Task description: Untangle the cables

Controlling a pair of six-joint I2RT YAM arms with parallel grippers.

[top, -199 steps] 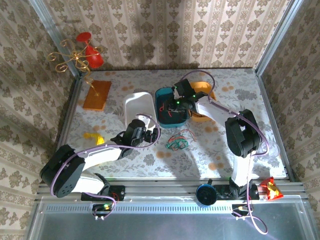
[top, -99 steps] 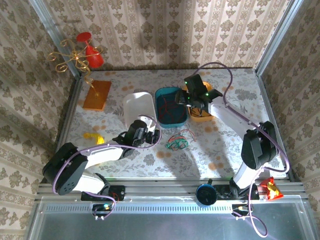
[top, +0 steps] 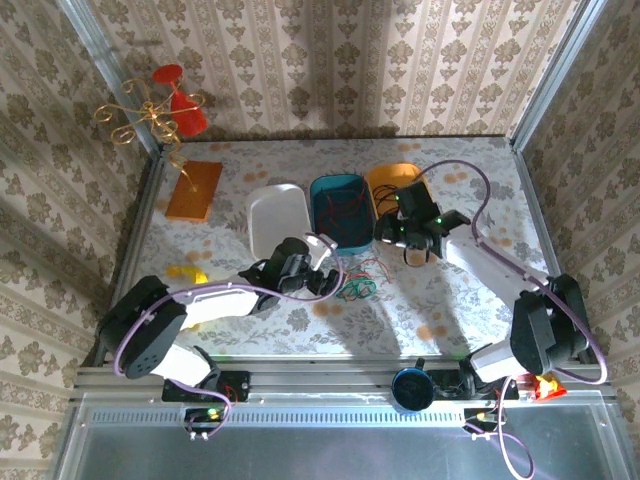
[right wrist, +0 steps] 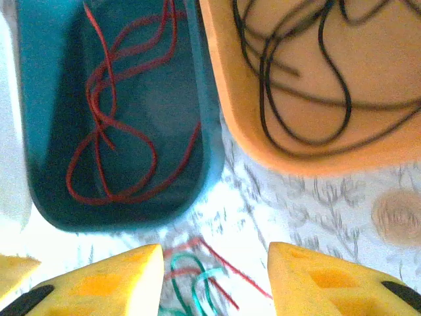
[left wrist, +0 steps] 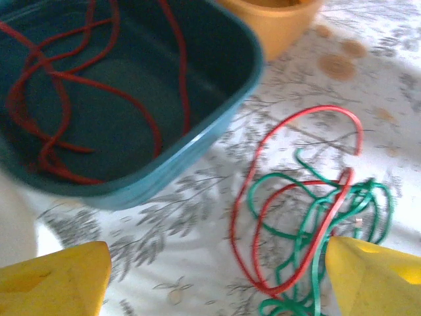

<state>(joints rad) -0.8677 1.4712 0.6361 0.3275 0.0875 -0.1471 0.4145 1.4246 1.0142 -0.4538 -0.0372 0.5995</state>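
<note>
Hovering the left gripper (left wrist: 217,273) and right gripper (right wrist: 214,273), both spread and empty, near the red-and-green cables (top: 355,283) tangled mid-frame on the table (top: 470,290), we are, we judge, preparing to pinch one strand.

Red-green cables (left wrist: 314,224), teal tray (left wrist: 197,141), floral table (left wrist: 164,224)

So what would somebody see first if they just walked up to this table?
Probably the bright red and green tangle of cables lying on the table, between the open left gripper and right gripper. Behind it sit a teal tray holding red cables and an orange tray holding black cables.
</note>
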